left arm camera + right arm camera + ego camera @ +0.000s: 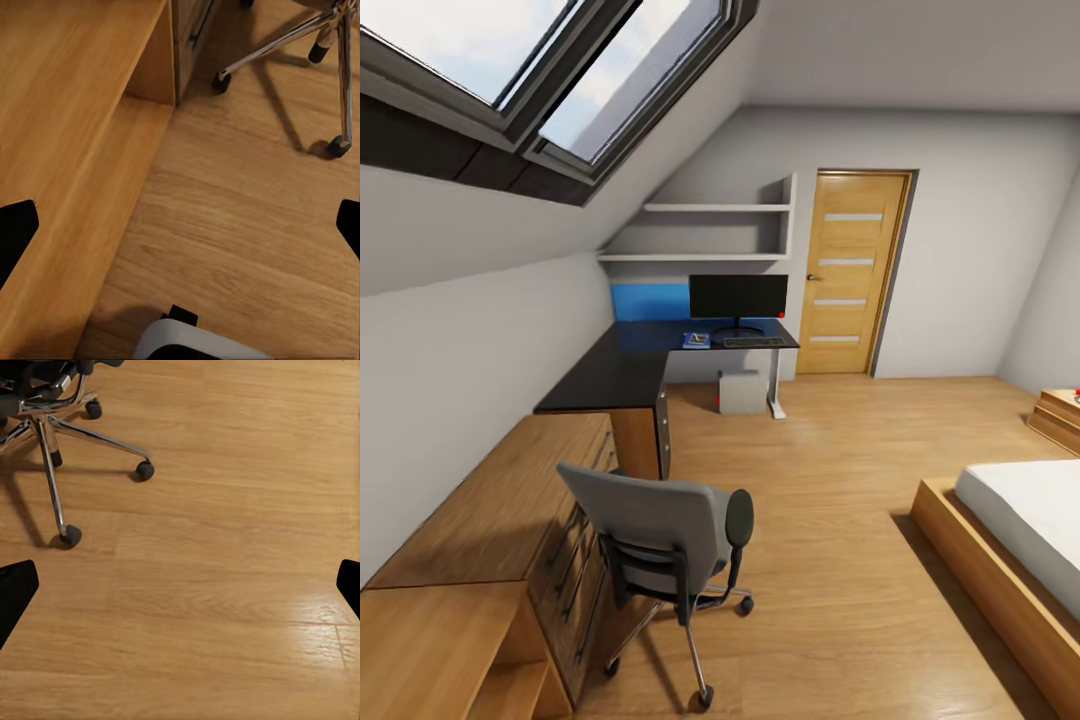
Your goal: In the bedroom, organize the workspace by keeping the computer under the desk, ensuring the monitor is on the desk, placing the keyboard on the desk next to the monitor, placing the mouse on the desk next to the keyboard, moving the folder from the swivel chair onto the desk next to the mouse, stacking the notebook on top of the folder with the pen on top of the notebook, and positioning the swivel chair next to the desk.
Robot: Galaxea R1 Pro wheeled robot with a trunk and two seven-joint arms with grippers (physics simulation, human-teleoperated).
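Note:
The swivel chair (660, 535) stands on the wood floor close ahead with its grey back toward me, hiding its seat. Its chrome base shows in the left wrist view (300, 37) and the right wrist view (52, 427). Far across the bedroom, the black L-shaped desk (622, 368) carries the monitor (738, 297), with the keyboard (753, 342) in front of it. A small flat blue item (696, 340), too small to identify, lies left of the keyboard. The computer (745, 391) sits under the desk. My left gripper (180, 232) and right gripper (180, 589) hang open over the floor, holding nothing.
A light wooden dresser (490, 520) runs along the left wall beside the chair, with an open shelf unit near my left gripper (67, 112). A bed (1020, 520) fills the right side. A wooden door (852, 272) and wall shelves (710, 230) stand at the far end. Open floor lies between.

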